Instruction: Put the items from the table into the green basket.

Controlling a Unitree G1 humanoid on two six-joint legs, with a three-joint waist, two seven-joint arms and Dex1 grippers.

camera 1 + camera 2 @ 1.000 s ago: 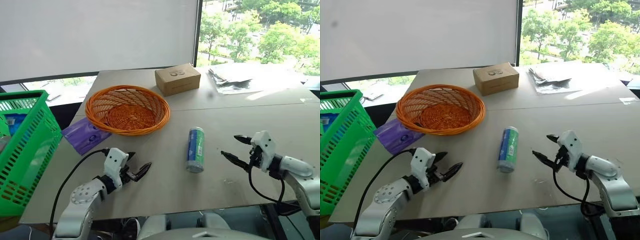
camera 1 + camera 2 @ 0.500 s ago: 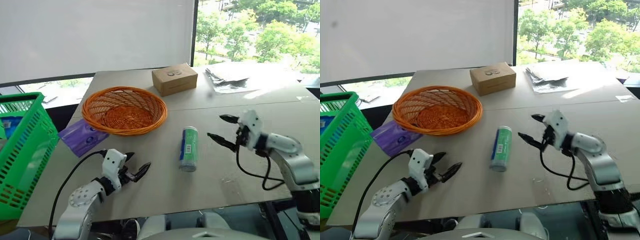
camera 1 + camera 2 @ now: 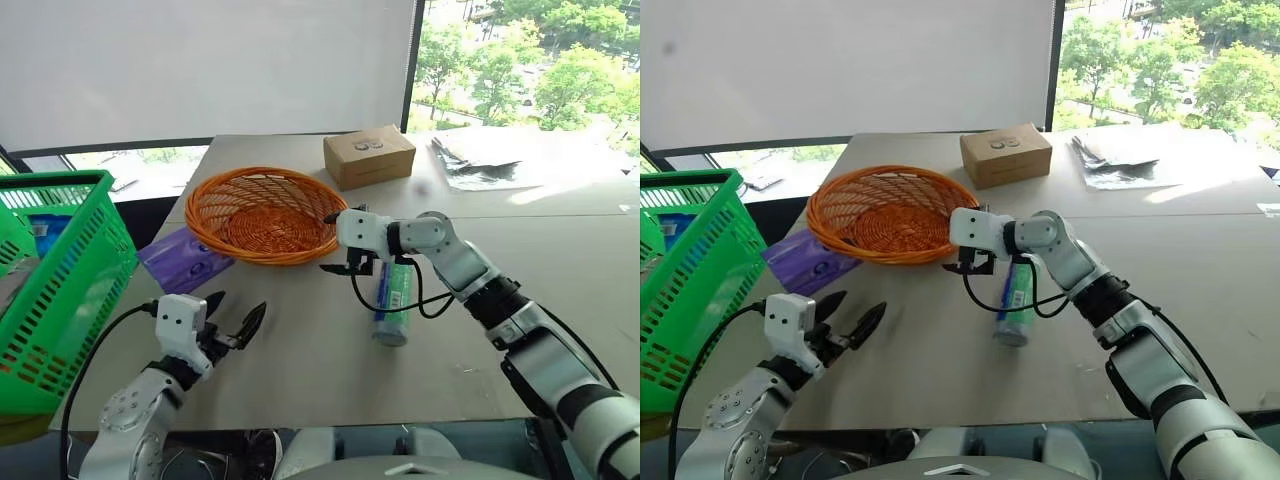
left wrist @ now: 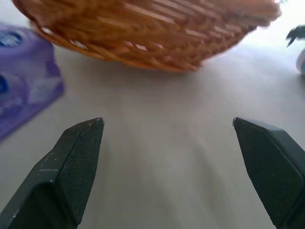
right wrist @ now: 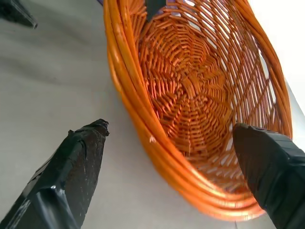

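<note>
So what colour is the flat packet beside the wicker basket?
Purple, with blue print; the packet shows best in the left eye view.

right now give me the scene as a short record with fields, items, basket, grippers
can: green can lying on its side on the table, not held
packet: purple packet flat on the table, between orange wicker basket and green basket
left gripper: open, empty, above the table's near edge
right gripper: open, empty, beside the wicker basket's rim, past the can
other: cardboard box at the far side
</note>
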